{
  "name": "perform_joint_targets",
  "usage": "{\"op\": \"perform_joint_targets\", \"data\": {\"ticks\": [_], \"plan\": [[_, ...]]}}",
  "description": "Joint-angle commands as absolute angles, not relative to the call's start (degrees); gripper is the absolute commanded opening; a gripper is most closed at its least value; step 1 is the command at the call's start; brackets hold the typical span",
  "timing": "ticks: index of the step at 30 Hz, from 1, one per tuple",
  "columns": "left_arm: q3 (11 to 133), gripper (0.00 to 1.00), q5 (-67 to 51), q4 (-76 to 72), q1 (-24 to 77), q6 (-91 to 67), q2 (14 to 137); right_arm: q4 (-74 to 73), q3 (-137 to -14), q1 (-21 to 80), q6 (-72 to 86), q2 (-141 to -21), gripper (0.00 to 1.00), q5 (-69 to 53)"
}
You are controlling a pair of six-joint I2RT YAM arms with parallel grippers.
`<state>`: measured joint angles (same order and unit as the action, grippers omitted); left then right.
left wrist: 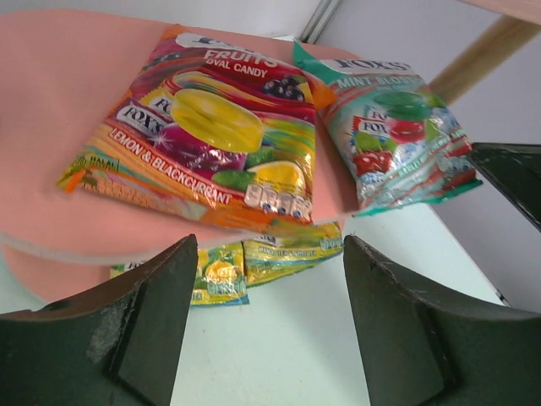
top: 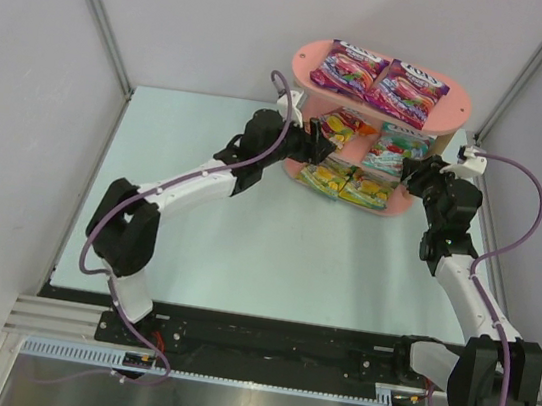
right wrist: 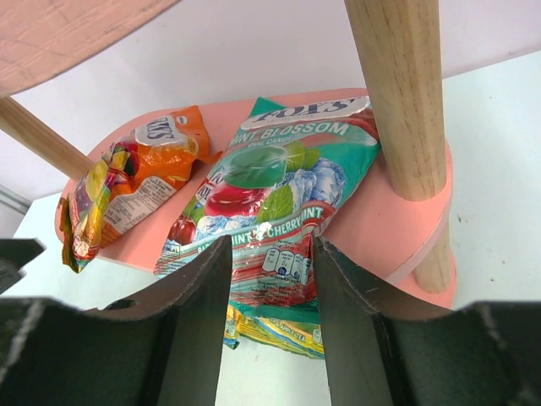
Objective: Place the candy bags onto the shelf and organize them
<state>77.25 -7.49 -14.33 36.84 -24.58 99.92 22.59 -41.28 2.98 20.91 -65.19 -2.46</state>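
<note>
Now L gripper [left wrist: 269, 258] hangs released before red-orange bag [left wrist: 211, 135]; R gripper [right wrist: 272, 254] at edge of teal bag [right wrist: 270, 178] on shelf [right wrist: 385, 224], can't tell if grasping.

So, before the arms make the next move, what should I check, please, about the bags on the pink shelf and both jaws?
1. Left gripper jaws apart, nothing between them: ok.
2. Right gripper clear of the teal bag: cannot tell; its jaws stand at the bag's near end.
3. Teal bag fully on the middle board: not ok, its near end overhangs the edge.
4. Orange bag lying on the middle board: ok.
5. Yellow bags under the middle board: ok.
</note>
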Motion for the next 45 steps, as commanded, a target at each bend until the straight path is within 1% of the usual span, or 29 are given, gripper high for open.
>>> {"op": "perform_joint_targets", "data": {"ticks": [1,5,9,19,33,45], "plan": [[83.75,0.74,-6.86,-15.29,36.91,-25.66,103.79,23.82,-43.42,2.64,20.48,-63.55,0.48,-2.9],[86.13,0.73,-6.77,-15.21,36.91,-26.63,106.42,23.82,-43.5,2.64,20.39,-63.46,0.48,-3.16],[87.54,0.68,-7.47,-15.12,36.91,-27.33,108.37,23.56,-43.42,2.37,20.3,-63.37,0.48,-3.08],[86.49,0.61,-9.14,-16.61,37.62,-29.0,108.81,23.82,-43.5,2.29,21.0,-63.89,0.48,-3.52],[85.69,0.57,-10.11,-18.37,40.52,-30.15,109.07,25.93,-43.42,2.2,21.88,-65.65,0.48,-4.39],[88.68,0.54,-11.16,-18.37,41.84,-30.5,111.53,26.54,-43.42,2.2,21.97,-67.06,0.48,-5.01]]}}
